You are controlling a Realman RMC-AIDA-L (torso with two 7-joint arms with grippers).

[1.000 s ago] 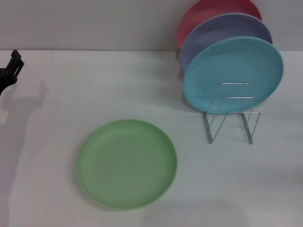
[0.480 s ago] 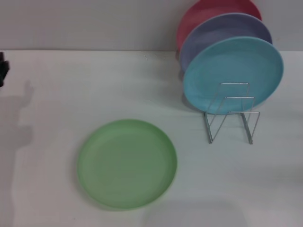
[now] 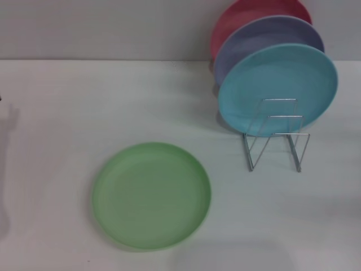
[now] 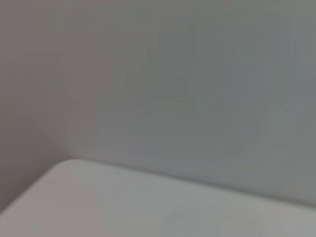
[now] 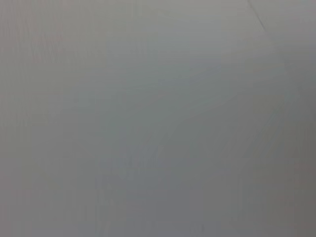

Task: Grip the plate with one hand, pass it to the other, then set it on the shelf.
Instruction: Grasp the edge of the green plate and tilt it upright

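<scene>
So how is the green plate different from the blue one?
The green plate lies flat on the table; the blue plate stands on edge in the wire rack. The green plate sits alone, while the blue plate has a lavender plate right behind it. Both are round and look the same size.

Head view: lighting is even, diffuse and moderately bright. The green plate (image 3: 151, 195) casts a soft shadow on the table (image 3: 84, 107) along its near edge. The rack (image 3: 275, 134) and its plates cast faint shadows to their left. A grey shadow lies at the left edge. Both wrist views are dim and mostly grey, possibly out of focus.
</scene>
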